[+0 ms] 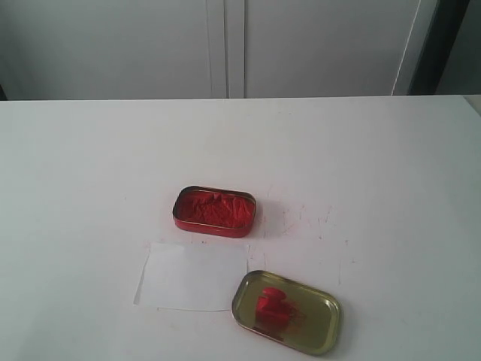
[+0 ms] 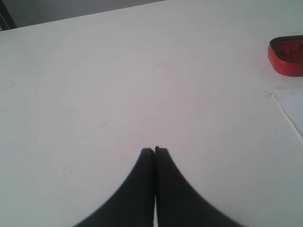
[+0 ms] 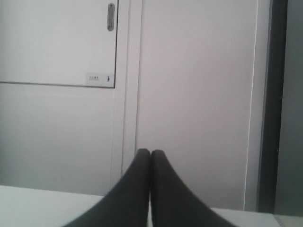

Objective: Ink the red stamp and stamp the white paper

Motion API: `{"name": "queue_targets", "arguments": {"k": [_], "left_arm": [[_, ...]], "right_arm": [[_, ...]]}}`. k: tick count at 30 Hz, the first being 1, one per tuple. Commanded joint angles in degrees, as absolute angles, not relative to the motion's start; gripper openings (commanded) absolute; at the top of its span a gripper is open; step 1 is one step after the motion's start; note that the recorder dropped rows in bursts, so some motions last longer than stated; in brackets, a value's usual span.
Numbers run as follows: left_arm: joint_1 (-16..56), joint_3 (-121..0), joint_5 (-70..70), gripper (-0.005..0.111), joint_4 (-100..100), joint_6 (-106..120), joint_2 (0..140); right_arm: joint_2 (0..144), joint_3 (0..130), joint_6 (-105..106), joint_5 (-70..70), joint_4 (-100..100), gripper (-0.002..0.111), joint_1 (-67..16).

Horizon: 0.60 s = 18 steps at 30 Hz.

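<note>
1. Nearest you: the gold tin lid [image 1: 325, 325], near right on the counter [image 1: 90, 165], hollow side up. In it lies a red lump among red smears. Take this as the red stamp [image 1: 270, 304], though the blur hides which part is base and which is knob.
2. The white paper [image 1: 192, 274] lies just left of the lid. Its near-right corner meets the lid's rim, and you cannot tell whether it touches or tucks under. No imprint can be made out on it.
3. The red ink tin [image 1: 214, 210] sits just beyond the paper's far edge, uncovered, its paste lumpy.
4. The left gripper [image 2: 155, 150] has its jaws pressed together and holds nothing. It is over bare counter, well left of the tin.
5. The right gripper [image 3: 150, 152] also has its jaws together and holds nothing. It is aimed at the cabinet doors [image 3: 57, 42], away from the work.
6. Step in hand, by judgement: fetching the stamp.
   - The lid sits to the right, so the right arm looks the shorter reach.
   - Open the jaws before you descend.
   - Take the knob from above and keep the base level so it meets the paste flat.
   - The lid looks light and may skid if nudged.
7. What each view adds:
   - Only the exterior view shows the lid and stamp, and it shows neither arm.
   - The left wrist view catches just the tin [image 2: 287, 56] and an edge of the paper [image 2: 296, 111].
   - The right wrist view shows none of the task's things, only the doors and a strip of counter.
</note>
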State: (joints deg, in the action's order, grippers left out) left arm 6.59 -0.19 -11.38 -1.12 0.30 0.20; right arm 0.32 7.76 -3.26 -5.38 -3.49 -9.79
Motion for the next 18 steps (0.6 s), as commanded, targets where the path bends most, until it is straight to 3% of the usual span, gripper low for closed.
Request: {"name": "queue_targets", "arguments": {"k": [1, 18], "left_arm": [[6.45, 0.00, -11.20, 0.000, -0.96, 0.46, 0.00], [6.45, 0.00, -11.20, 0.000, -0.96, 0.46, 0.00]], "right_arm": [[0.84, 13.12, -2.73, 5.72, -3.20, 0.000, -9.63], [20.18, 27.02, -2.73, 23.94, 0.00, 0.000, -9.63]]}}
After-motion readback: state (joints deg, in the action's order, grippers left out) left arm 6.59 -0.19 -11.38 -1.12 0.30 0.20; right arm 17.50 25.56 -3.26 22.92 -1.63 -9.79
